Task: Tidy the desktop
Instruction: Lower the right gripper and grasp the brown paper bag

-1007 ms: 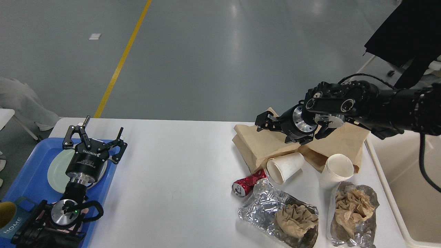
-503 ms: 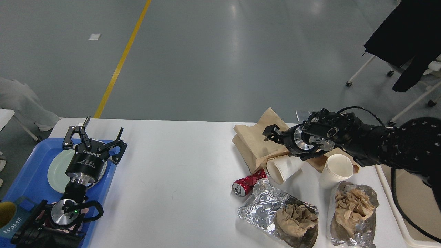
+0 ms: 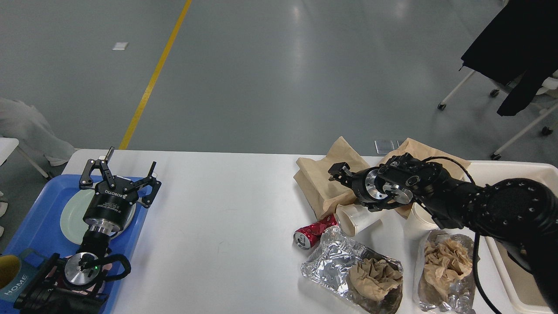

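The white desktop (image 3: 218, 209) carries litter on its right half. There lie a brown paper bag (image 3: 320, 181), a tipped white paper cup (image 3: 355, 216) and an upright white paper cup (image 3: 419, 216) partly hidden by my right arm. Nearer me lie a crushed red can (image 3: 311, 231) and two foil wrappers holding crumpled brown paper (image 3: 353, 272) (image 3: 444, 270). My right gripper (image 3: 338, 171) sits low over the paper bag, just behind the tipped cup. It is dark and seen end-on, so its fingers cannot be told apart. My left gripper (image 3: 120, 172) is open and empty over the tray.
A blue tray (image 3: 35, 218) at the left edge holds a pale green plate (image 3: 72, 213) and a teal mug marked HOME (image 3: 15, 279). A cream bin (image 3: 501, 166) stands at the right edge. Chair legs on wheels stand on the floor beyond.
My right arm has come down and drawn toward me, bringing its gripper from above the bag to low over it beside the tipped cup. My left arm has not moved.
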